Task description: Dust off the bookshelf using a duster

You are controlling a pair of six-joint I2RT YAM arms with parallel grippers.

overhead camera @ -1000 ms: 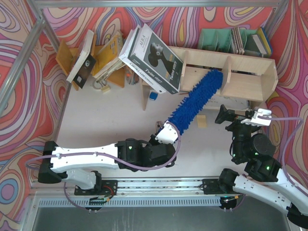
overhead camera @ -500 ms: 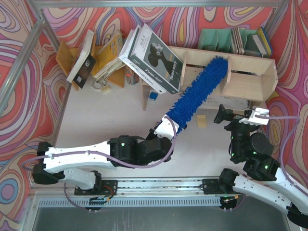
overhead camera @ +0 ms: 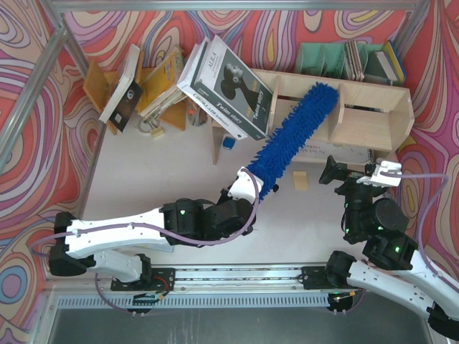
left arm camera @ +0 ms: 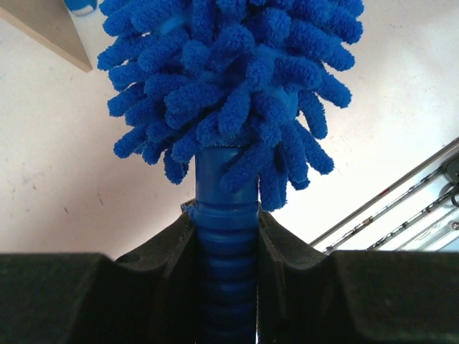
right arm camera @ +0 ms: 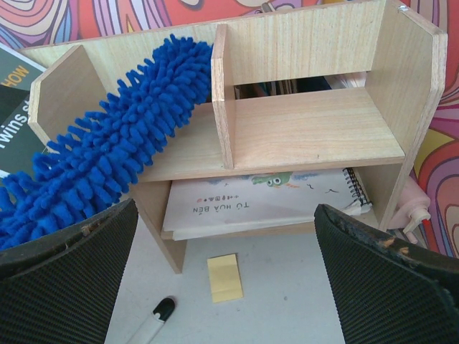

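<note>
My left jaws are clamped on the ribbed handle of the duster (overhead camera: 290,136). Its head slants into the middle compartment of the bookshelf (overhead camera: 373,122), at the far right of the table (overhead camera: 165,172). My right jaws stand apart and empty. I judge I'm mid-dusting; next I should sweep along that board.

Bright, even, diffuse light, probably from overhead. Faint soft shadows on the white table (overhead camera: 143,172). Top view crisp throughout. Left wrist view: duster (left arm camera: 229,79) fibres sharp, dark bottom foreground slightly soft.
</note>
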